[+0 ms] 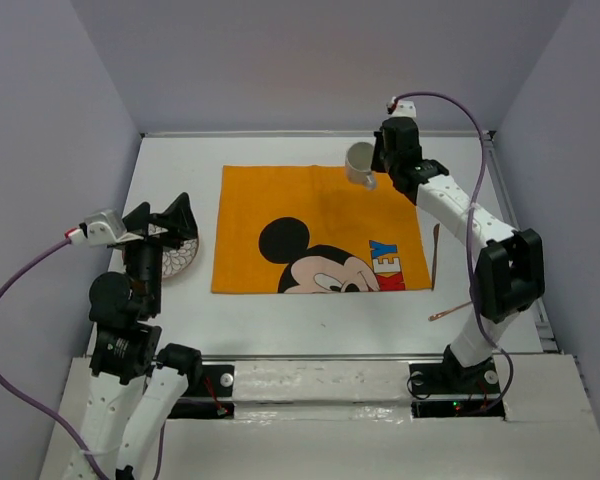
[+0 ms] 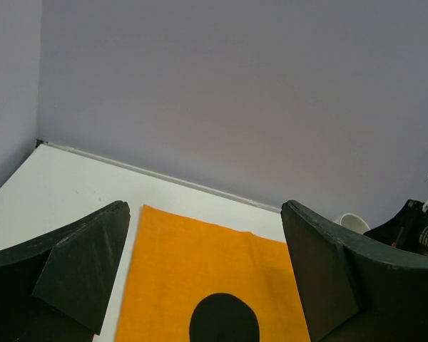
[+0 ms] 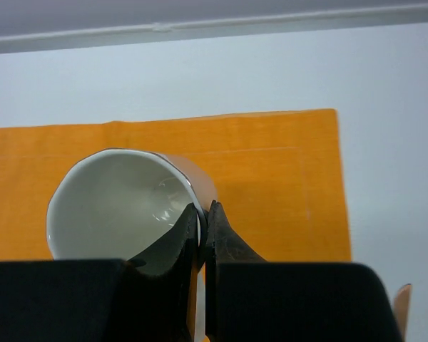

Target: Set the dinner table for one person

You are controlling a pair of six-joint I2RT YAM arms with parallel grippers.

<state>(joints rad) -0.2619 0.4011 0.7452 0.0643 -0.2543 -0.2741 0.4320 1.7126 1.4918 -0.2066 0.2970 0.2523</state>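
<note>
Nearest the arm bases, a slim brown utensil (image 1: 450,313) is lying slanted on the dinner table (image 1: 170,165), off the near right corner of the orange Mickey Mouse placemat (image 1: 280,200). A second utensil (image 1: 436,255) is lying just beside the mat's right edge. To the left, the left gripper (image 1: 163,218) is hanging over a patterned plate (image 1: 182,260), its jaws spread wide and holding nothing. The mat is lying mid-table. At its far right corner the right gripper (image 3: 203,211) is pinching the rim of a white cup (image 3: 114,206) — one finger inside, one outside — and the cup is tilting. Its base is not touching the mat.
</note>
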